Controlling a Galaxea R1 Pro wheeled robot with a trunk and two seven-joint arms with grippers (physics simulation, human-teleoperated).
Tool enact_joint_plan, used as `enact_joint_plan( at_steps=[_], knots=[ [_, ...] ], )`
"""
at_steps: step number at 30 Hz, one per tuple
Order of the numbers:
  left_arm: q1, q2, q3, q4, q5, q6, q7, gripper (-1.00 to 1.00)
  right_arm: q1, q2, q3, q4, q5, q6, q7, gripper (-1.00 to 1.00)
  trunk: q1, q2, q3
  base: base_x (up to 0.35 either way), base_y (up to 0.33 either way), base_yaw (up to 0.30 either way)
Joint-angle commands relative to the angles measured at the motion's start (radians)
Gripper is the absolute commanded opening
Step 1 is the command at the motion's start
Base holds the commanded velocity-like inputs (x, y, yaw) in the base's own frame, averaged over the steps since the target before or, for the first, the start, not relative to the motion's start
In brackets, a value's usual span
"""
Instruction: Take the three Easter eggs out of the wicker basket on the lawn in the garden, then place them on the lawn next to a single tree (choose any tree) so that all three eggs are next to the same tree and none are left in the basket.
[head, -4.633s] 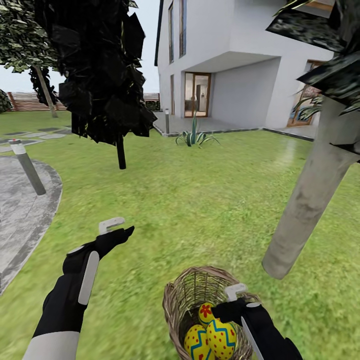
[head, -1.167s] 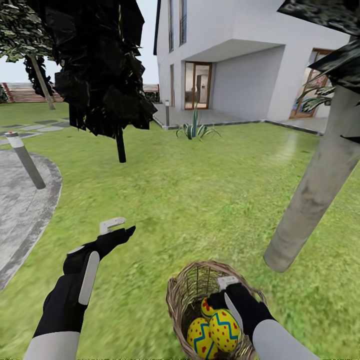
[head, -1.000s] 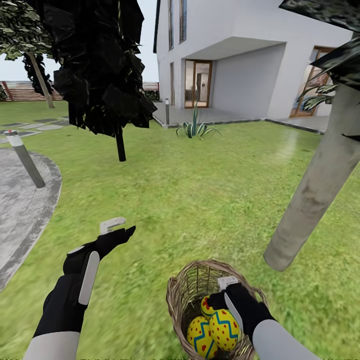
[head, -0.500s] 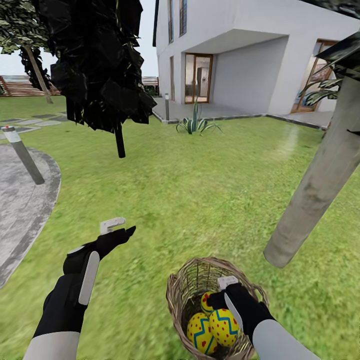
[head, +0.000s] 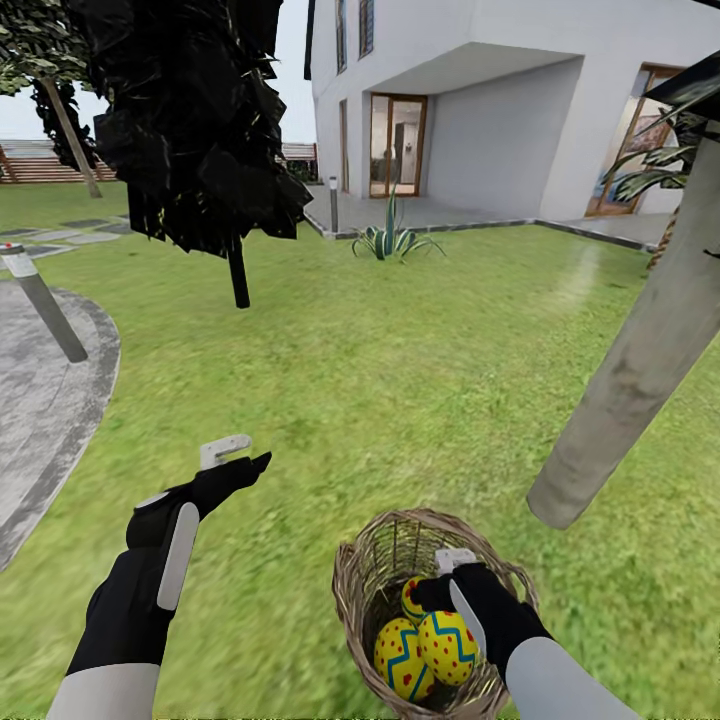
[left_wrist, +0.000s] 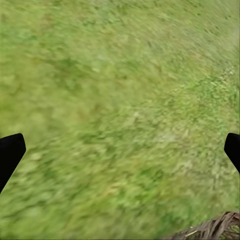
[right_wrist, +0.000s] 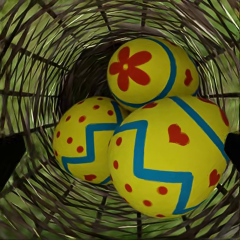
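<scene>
The left gripper (head: 232, 457) hovers over bare lawn (head: 400, 380), its fingers spread wide and holding nothing. To its right, the right gripper (head: 447, 578) hangs just inside the basket (head: 352, 590), directly above the three eggs (head: 430, 640), which all lie in it. Its fingertips sit far apart at the wrist view's edges, so it looks released, not yet grasping. The first pick is still to come: the gripper must lower onto the top egg (right_wrist: 167, 155) without touching the rim. Further right, open grass leads to the tree (head: 640, 360).
</scene>
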Motion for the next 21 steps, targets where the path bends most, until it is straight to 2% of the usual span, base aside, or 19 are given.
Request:
enact_joint_plan(
  at_steps=[1,4,11,16,18,21],
  knots=[
    [-0.001,-0.001,0.003,-0.001,0.002,0.006,-0.005,1.00,0.000,-0.001,0.002,-0.001,-0.013,0.006,0.002,1.00,0.000,0.000,-0.003,0.000,0.000,0.000],
    [-0.001,-0.001,0.003,-0.001,0.002,0.006,-0.005,1.00,0.000,-0.001,0.002,-0.001,-0.037,0.005,0.000,1.00,0.000,0.000,-0.007,0.000,0.000,0.000],
    [-0.001,-0.001,0.003,0.000,0.002,0.006,-0.005,1.00,0.000,-0.005,-0.004,-0.002,-0.047,0.004,0.000,1.00,0.000,0.000,-0.019,0.000,0.000,0.000],
    [-0.001,-0.001,0.003,0.001,0.002,0.006,-0.005,1.00,0.000,-0.006,-0.043,-0.002,-0.046,0.001,0.000,1.00,0.000,0.000,-0.027,0.000,0.000,0.000],
    [-0.001,-0.001,0.003,0.002,0.002,0.006,-0.005,1.00,0.000,-0.007,-0.059,-0.002,-0.046,-0.026,-0.002,1.00,0.000,0.000,-0.030,0.000,0.000,0.000],
    [-0.001,-0.001,0.003,0.002,0.002,0.006,-0.005,1.00,0.000,-0.007,-0.063,-0.002,-0.046,-0.041,-0.004,1.00,0.000,0.000,-0.035,0.000,0.000,0.000]
  ],
)
